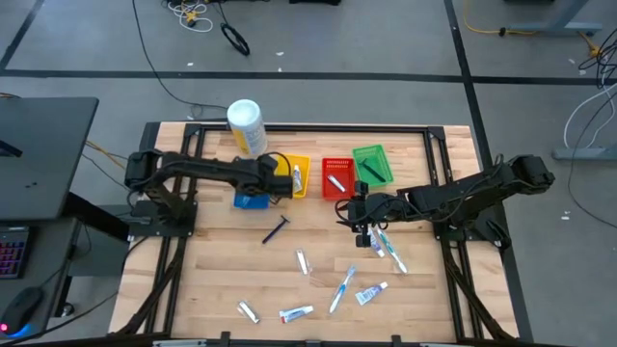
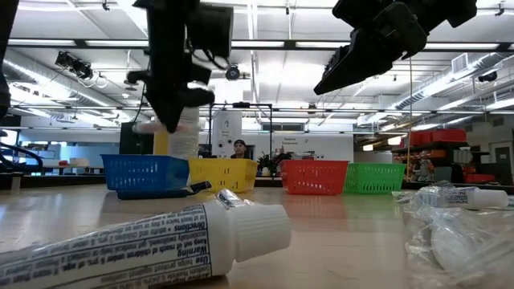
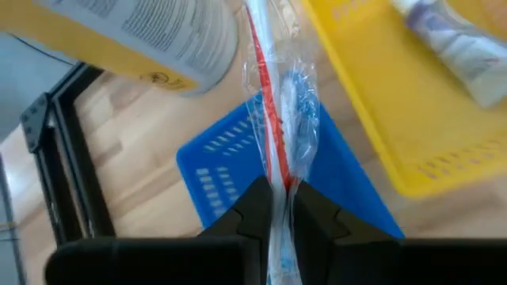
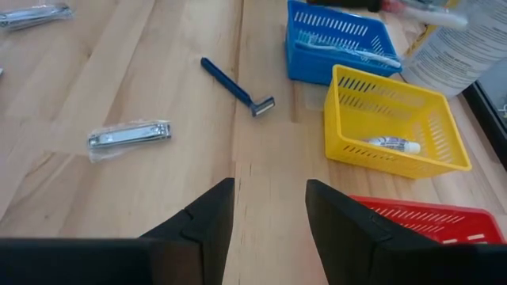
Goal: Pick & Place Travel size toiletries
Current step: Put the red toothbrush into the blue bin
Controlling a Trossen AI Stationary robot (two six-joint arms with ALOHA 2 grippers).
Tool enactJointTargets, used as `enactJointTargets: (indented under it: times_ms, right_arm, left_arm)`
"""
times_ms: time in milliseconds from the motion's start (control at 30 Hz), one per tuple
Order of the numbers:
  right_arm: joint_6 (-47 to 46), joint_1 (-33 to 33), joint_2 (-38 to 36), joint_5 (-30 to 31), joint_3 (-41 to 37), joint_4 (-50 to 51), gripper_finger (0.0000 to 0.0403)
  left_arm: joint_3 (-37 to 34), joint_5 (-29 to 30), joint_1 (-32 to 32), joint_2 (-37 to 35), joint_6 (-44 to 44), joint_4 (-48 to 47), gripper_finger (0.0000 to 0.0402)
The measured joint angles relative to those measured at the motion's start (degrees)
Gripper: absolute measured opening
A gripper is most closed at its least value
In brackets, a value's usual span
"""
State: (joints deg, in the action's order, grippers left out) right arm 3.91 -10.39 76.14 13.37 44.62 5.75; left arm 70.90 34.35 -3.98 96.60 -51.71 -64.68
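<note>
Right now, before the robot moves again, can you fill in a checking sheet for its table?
Surface: wooden table, loose toiletries lying on it.
Job's things: wrapped toothbrush held over the blue basket; toothpaste tube in the yellow basket; blue razor loose on the table.
Clutter: white-and-yellow canister behind the baskets.
Grippers: left gripper, jaws shut on the toothbrush; right gripper, jaws open and empty, above the table near the red basket.
Cables: cables on the floor beyond the table.
Surroundings: a person far behind the baskets.
</note>
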Motion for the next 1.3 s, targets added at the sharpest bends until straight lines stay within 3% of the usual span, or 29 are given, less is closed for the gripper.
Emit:
enactJointTargets:
  times_ms: [167, 267, 467, 900, 1133, 1300]
  right_arm:
    - [0.01, 0.00, 0.00, 0.00, 0.00, -0.05, 0.0167]
    - [0.01, -0.01, 0.00, 0.00, 0.00, -0.02, 0.0167]
    - [0.01, 0.02, 0.00, 0.00, 0.00, -0.07, 0.0167]
    - [-0.38, 0.02, 0.00, 0.00, 0.00, -0.84, 0.0167]
    - [-0.14, 0.02, 0.00, 0.02, 0.00, -2.33, 0.0167]
    - [-5.64, 0.03, 0.00, -0.08, 0.00, -2.03, 0.0167]
  left_arm:
    - [-7.98, -4.02, -1.47, 0.00, 7.86, 15.08, 0.0042]
    - [-12.20, -5.50, -1.61, 0.00, 7.30, 19.00, 0.0042]
    - [-13.72, -1.52, -0.26, -0.63, 6.93, 19.07, 0.0043]
    - [-14.10, -7.96, -0.14, -1.18, 4.07, 15.84, 0.0048]
    - [-14.10, -11.43, -0.02, -1.18, 7.62, 15.54, 0.0094]
    - [-13.60, -14.54, -0.36, -1.12, 8.52, 14.27, 0.0142]
